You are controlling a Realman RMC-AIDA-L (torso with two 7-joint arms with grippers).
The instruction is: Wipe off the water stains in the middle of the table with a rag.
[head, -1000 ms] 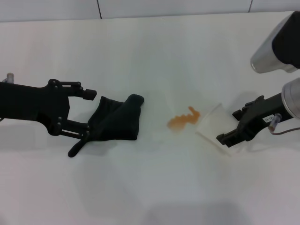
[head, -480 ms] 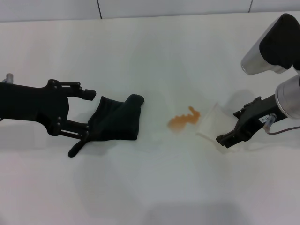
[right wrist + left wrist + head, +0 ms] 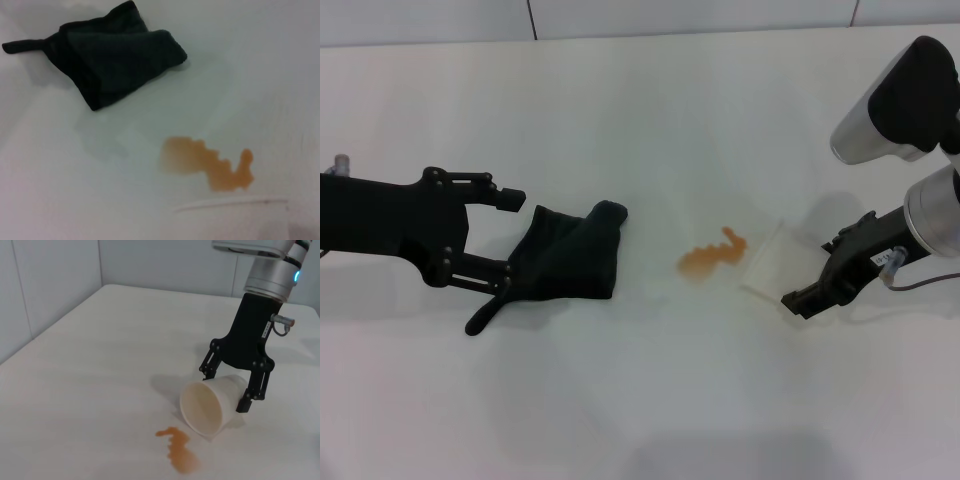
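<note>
Left gripper (image 3: 507, 240) — fingers spread wide around the near edge of the rag (image 3: 565, 257); right gripper (image 3: 817, 270) open around the tipped cup (image 3: 207, 406). Orange-brown stains (image 3: 711, 255) lie mid-table (image 3: 640, 400) — between rag and cup, just beside the cup's mouth, apart from the rag.

The head view looks steeply down over the whole table (image 3: 650, 400). The left wrist view looks low across it from the left. The right wrist view looks down from close by on the right. All three share the orange-brown stains (image 3: 712, 255) (image 3: 179, 453) (image 3: 210, 165).
</note>
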